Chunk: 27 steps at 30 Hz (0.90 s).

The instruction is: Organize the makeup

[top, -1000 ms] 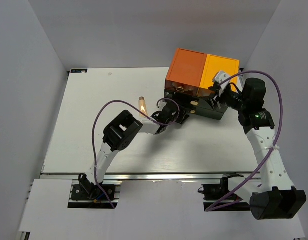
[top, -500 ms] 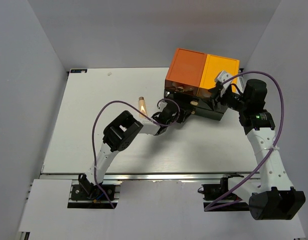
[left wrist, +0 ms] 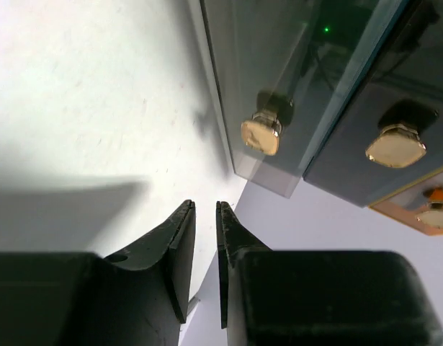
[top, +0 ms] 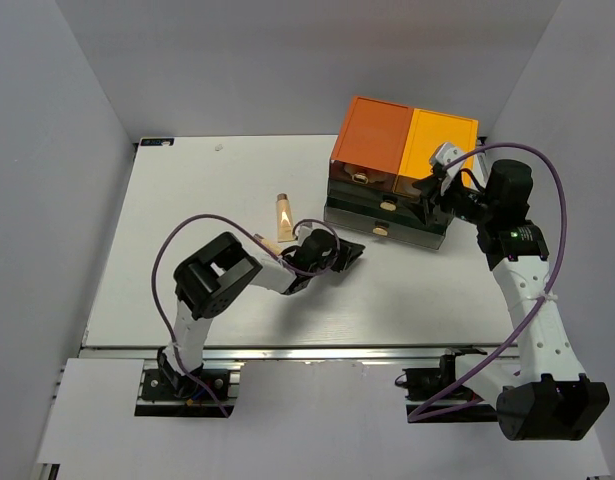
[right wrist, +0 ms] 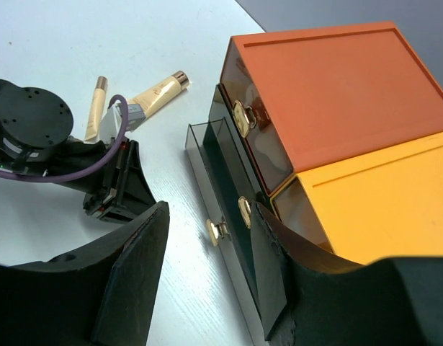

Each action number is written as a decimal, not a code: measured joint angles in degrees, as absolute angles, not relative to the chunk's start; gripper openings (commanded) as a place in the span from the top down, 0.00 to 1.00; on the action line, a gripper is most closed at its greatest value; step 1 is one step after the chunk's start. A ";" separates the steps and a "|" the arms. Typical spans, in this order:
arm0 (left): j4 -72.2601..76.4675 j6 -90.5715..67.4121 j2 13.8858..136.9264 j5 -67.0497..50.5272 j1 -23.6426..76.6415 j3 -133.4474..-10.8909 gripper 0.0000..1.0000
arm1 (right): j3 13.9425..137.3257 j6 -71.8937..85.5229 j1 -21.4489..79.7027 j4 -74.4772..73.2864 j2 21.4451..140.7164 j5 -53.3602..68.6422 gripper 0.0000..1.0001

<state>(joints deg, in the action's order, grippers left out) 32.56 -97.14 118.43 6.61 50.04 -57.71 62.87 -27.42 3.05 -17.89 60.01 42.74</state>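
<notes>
A beige tube (top: 284, 215) (right wrist: 160, 90) lies on the white table left of the drawer box (top: 402, 135) (right wrist: 329, 94). A tan stick (right wrist: 97, 108) lies beside the tube, partly behind my left arm. My left gripper (top: 353, 250) (left wrist: 204, 207) hovers low in front of the box, a short way from the gold knob (left wrist: 261, 135). Its jaws are open by a narrow gap with nothing between them. My right gripper (top: 434, 185) (right wrist: 209, 213) hangs open over the box's front right, above another drawer knob (right wrist: 216, 232). No other makeup is in view.
The box's lowest smoky drawer (right wrist: 207, 166) stands pulled out a little toward me. Grey walls close in the table (top: 187, 200) on three sides. My left arm's purple cable (top: 177, 250) loops over the table's near left.
My left gripper has drawn back from the box front toward the near left, and its jaws have narrowed. The right arm has barely moved.
</notes>
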 measured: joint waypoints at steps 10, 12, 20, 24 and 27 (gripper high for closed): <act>32.97 -94.52 118.02 7.09 50.59 -62.15 0.44 | 62.06 -26.89 3.05 -17.91 60.14 44.12 0.42; 33.32 -94.43 120.36 7.09 50.46 -66.41 0.43 | 61.98 -26.89 3.05 -17.96 60.23 44.12 0.43; 30.96 -94.21 126.93 6.85 49.95 -72.25 0.44 | 61.91 -26.96 3.05 -17.96 60.07 43.66 0.42; 29.30 -93.89 127.31 6.72 49.87 -72.27 0.44 | 60.95 -26.96 3.05 -17.93 59.37 43.53 0.42; 28.97 -93.82 127.35 6.70 49.69 -72.51 0.43 | 60.84 -26.96 3.05 -17.93 59.37 43.51 0.42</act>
<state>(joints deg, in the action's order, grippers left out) 28.97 -93.82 127.35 6.70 49.69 -72.51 60.84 -26.96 3.05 -17.93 59.37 43.51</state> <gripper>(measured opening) 0.563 0.578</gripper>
